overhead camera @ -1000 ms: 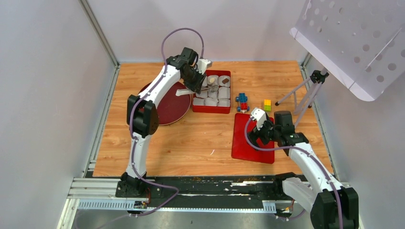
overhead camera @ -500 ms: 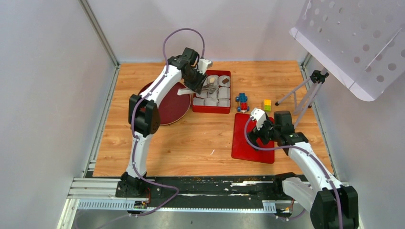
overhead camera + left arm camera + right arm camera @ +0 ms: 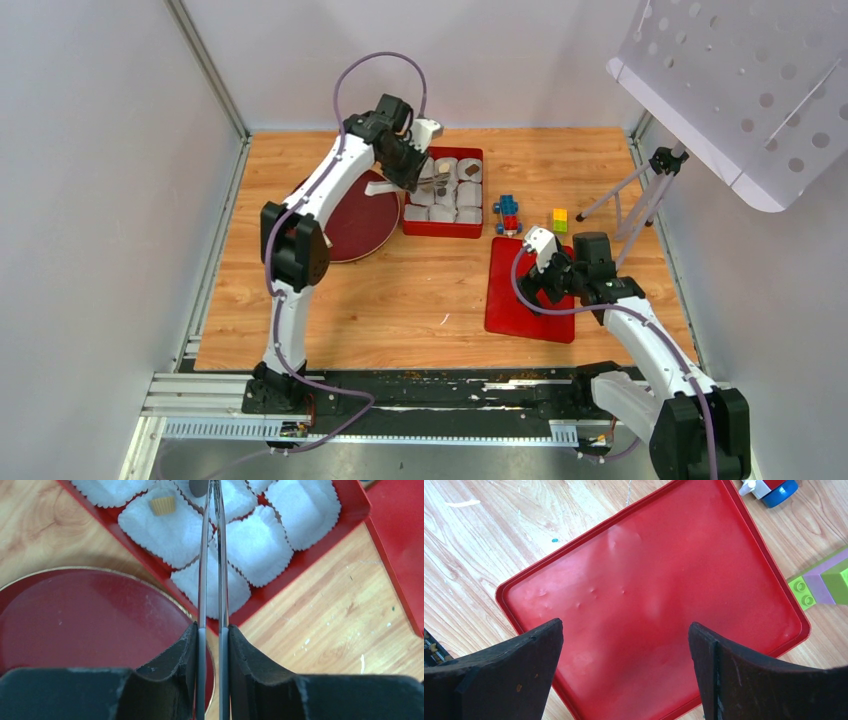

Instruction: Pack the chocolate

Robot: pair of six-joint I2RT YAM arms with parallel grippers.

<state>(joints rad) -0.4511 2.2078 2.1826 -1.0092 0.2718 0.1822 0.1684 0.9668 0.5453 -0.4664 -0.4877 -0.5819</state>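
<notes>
**Red tray under a spread tool, chocolate sitting in the far box**

Wood-grain worktop [image 3: 400, 290] is carrying everything. Nearest, at the lower right of the overhead view, the right tool [image 3: 624, 625] is hovering over a flat red tray [image 3: 664, 580], its two dark fingers standing wide apart. Just beyond the tray, toy blocks [image 3: 508, 213] are lying on the wood. Farther up and left, a round dark red plate [image 3: 90, 615] is sitting just beside a red box [image 3: 350, 510] holding white paper cups [image 3: 305, 507]. The left tool [image 3: 212, 486] is reaching over that box, its long thin blades lying almost together. Their tips are running off the top of the wrist frame, so I cannot tell whether they are pinching anything. A tan chocolate [image 3: 163, 505] is resting in one cup, and a dark chocolate [image 3: 197, 487] is showing at the top edge, just beside the blades.
</notes>
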